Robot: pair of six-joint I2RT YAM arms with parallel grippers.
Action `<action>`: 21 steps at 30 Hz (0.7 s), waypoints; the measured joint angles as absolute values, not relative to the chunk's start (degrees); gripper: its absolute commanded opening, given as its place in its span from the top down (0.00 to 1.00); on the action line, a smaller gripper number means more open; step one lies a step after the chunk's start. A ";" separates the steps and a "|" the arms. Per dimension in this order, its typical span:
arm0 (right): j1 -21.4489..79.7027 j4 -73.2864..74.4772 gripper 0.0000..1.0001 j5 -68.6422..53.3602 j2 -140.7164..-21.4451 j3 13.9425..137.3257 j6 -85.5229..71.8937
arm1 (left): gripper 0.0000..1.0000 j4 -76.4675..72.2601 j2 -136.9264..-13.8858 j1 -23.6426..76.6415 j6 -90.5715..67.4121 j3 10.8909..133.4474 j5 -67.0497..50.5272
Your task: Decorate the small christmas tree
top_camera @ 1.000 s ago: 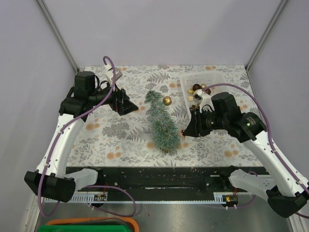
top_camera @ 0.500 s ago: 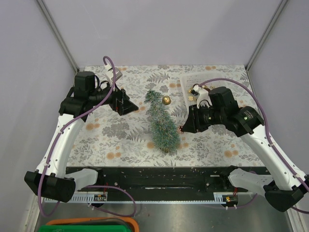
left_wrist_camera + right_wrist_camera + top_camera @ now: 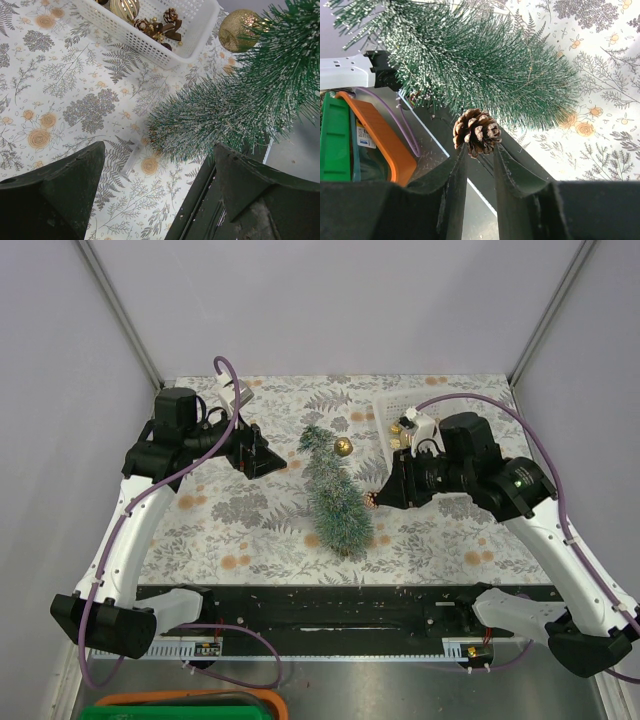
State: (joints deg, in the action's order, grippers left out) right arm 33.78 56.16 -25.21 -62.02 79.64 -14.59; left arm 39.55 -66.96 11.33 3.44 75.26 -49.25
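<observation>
The small christmas tree stands mid-table with frosted green bristles; it also shows in the left wrist view and the right wrist view. A gold bauble sits against its upper part and shows in the left wrist view. My right gripper is shut on a brown pinecone, held just right of the tree's lower half. My left gripper is open and empty, left of the tree top.
A white basket at the back right holds baubles, pinecones and bows. A small clear tube lies on the floral cloth. An orange and green bin sits below the table's front edge.
My right gripper has carried the pinecone up and slightly left, closer to the tree's side. The left arm has not moved.
</observation>
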 measured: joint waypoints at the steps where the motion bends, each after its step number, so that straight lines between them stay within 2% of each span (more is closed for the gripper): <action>1: 33.78 56.03 0.68 -25.30 -62.00 79.83 -14.57 | 0.06 39.55 -66.96 11.33 3.44 75.26 -49.25; 21: 34.54 56.60 0.68 -24.77 -60.69 75.96 -14.74 | 0.06 39.55 -66.96 11.33 3.49 75.24 -49.25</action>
